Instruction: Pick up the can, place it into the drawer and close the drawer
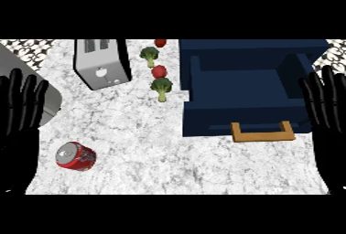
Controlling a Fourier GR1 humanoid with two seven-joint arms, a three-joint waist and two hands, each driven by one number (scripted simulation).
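A red can with a silver top lies on the marble counter at the lower left. The dark blue drawer stands open at the right, its wooden handle facing me. My left hand rests open at the left edge, fingers up, above and left of the can. My right hand rests open at the right edge, beside the drawer's right wall. Neither hand touches anything.
A silver toaster stands at the back left. Two broccoli pieces and two red tomatoes lie in a line between toaster and drawer. A grey box-like object shows at the far left.
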